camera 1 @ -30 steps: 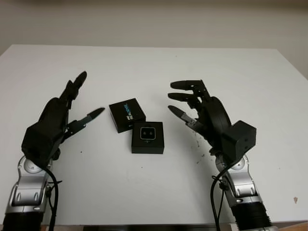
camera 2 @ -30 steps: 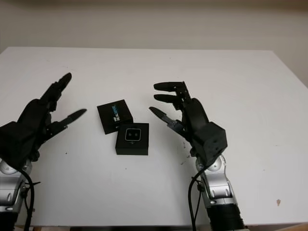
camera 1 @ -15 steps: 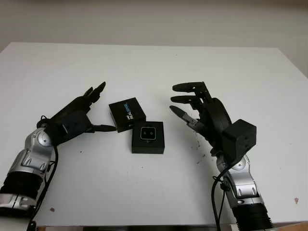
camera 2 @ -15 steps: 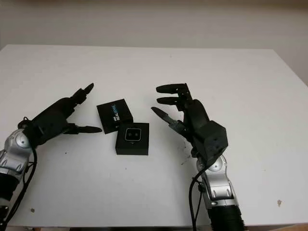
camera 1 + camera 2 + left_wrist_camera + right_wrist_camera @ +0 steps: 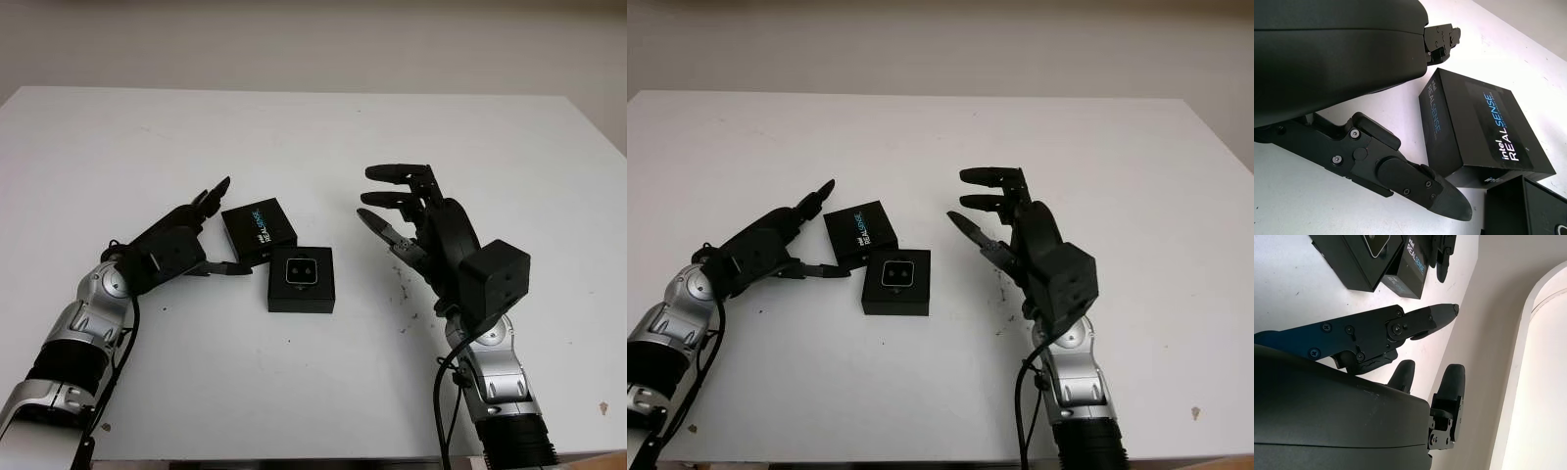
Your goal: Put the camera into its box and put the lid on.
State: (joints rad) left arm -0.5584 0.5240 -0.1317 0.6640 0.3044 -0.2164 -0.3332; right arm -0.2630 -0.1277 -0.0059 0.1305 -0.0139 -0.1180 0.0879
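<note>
Now we see the lid [image 5: 259,231] on the white table [image 5: 313,137], just off our left hand [image 5: 171,250], fingers wide and holding nothing, one fingertip beside the lid's near edge. Touching its corner is the open box [image 5: 301,280] with the camera [image 5: 300,271] inside. Our right hand [image 5: 431,230] hovers right of the box, raised, fingers half spread, empty.
</note>
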